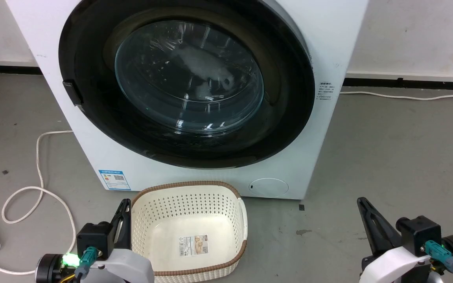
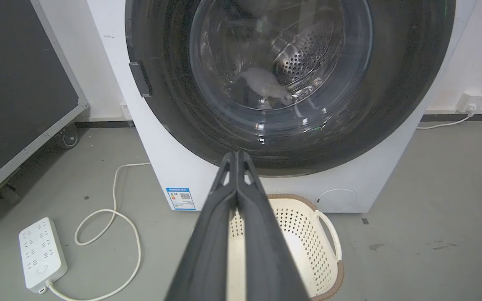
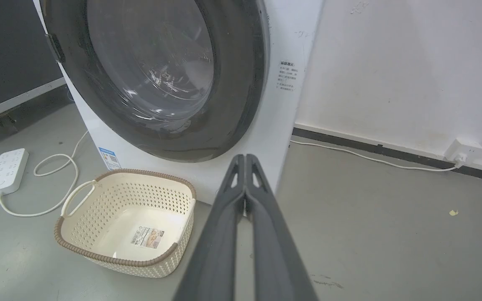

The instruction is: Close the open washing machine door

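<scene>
Your left gripper and right gripper, both pinched empty; ahead, washing machine door flush against the washing machine.

A cream perforated plastic basket with a brown woven rim stands on the grey floor just before the big white front-loading washing machine, blocking the low middle approach. The glossy black-rimmed round glass door above it is unobstructed. A looped white cable and white power strip lie left; bare floor opens right.
</scene>
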### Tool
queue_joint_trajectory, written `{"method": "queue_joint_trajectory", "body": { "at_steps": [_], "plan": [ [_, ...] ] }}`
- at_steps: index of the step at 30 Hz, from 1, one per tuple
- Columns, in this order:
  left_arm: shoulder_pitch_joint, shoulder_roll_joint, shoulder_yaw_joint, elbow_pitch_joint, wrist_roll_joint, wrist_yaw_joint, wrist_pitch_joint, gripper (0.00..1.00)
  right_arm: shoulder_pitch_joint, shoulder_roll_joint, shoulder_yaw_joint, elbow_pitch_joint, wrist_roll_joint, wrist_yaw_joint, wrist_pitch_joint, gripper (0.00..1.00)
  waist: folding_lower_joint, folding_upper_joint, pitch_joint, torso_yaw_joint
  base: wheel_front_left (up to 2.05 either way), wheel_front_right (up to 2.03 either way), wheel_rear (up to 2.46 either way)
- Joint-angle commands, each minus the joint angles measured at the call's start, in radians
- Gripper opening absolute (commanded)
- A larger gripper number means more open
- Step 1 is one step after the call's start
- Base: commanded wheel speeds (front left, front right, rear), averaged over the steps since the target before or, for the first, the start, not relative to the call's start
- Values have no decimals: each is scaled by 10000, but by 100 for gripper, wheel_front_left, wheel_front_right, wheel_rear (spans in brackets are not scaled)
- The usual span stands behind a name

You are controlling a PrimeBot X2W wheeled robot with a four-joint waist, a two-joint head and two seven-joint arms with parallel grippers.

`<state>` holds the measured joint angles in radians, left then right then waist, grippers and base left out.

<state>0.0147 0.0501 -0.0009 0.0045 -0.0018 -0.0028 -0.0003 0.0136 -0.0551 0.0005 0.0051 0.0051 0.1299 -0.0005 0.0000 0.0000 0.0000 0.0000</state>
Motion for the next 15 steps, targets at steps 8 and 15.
{"method": "queue_joint_trajectory", "body": {
  "at_steps": [8, 15],
  "plan": [
    [-147, 1, 9, -45, 18, 28, 3, 0, -136, 49, -5, -51, -51, 8, 5, 0, 0, 0, 0, 0, 0, 0, 0],
    [-147, 1, 9, -45, 18, 28, 3, 0, -136, 49, -5, -51, -51, 8, 5, 0, 0, 0, 0, 0, 0, 0, 0]
  ]
}}
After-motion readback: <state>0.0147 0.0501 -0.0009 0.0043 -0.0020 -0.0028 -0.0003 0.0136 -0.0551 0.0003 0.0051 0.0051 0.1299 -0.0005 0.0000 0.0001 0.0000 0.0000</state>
